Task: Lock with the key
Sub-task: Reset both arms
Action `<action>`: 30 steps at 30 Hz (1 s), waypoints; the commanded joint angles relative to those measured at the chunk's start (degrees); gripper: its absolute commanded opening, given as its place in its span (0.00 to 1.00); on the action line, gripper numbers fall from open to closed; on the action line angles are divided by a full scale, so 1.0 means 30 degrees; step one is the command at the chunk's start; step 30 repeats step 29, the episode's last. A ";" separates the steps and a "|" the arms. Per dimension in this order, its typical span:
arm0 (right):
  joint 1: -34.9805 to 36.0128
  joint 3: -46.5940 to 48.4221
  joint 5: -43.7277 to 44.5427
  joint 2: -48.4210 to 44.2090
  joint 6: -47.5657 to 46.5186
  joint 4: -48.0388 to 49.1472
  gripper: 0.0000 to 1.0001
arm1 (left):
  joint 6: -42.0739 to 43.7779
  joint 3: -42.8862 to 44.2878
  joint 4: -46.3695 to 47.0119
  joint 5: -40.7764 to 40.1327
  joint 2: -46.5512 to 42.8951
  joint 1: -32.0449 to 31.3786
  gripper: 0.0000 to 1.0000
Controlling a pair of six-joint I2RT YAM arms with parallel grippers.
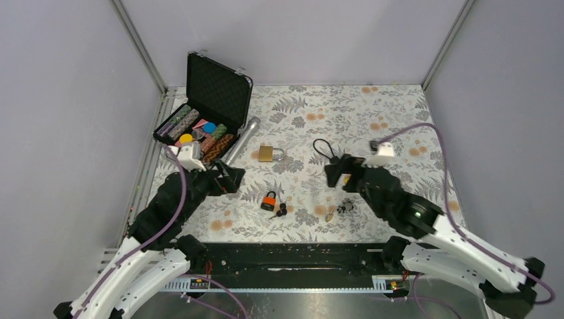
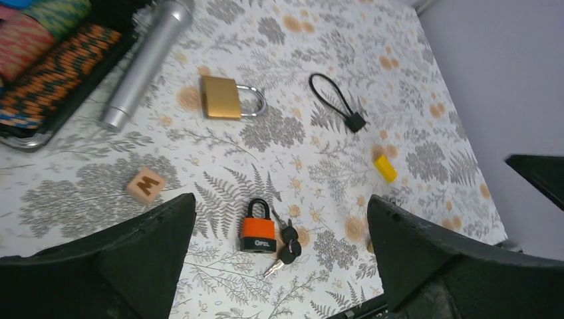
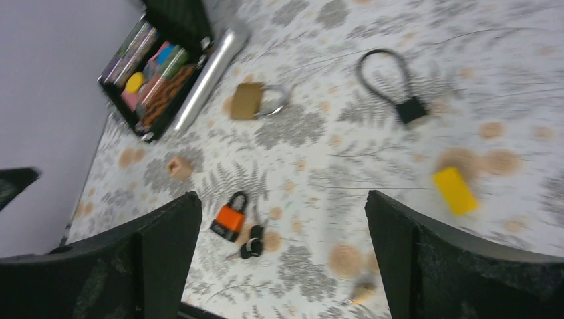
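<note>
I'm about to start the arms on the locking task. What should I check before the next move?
1. Left gripper open and empty: ok.
2. Right gripper open and empty: ok.
3. Orange padlock in plain view, nothing on it: ok.
4. Keys free to grasp, beside the padlock: ok.
5. None of the keys inserted: ok.
6. Which key fits: cannot tell.

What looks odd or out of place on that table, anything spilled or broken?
Nothing looks spilled or broken. The orange padlock, the keys beside it, the brass padlock and the silver tube just lie loose on the table; the chip case stands open, its chips in neat rows.
</note>
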 commanded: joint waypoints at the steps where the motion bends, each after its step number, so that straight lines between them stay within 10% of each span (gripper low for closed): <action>1: 0.0092 0.0125 0.6524 -0.4171 -0.0464 -0.6058 1.00 | 0.0490 0.2201 -0.3792 -0.2458 -0.1293 -0.0027 0.99; 13: 0.0087 0.2766 1.2359 -1.3617 0.0148 -1.2779 0.99 | 0.1716 0.2995 -0.4425 -0.3855 -0.3295 -0.0039 0.99; 30: 0.0092 0.2908 1.2844 -1.5016 -0.0158 -1.3161 0.99 | 0.2015 0.3188 -0.4483 -0.3932 -0.2957 -0.0021 0.99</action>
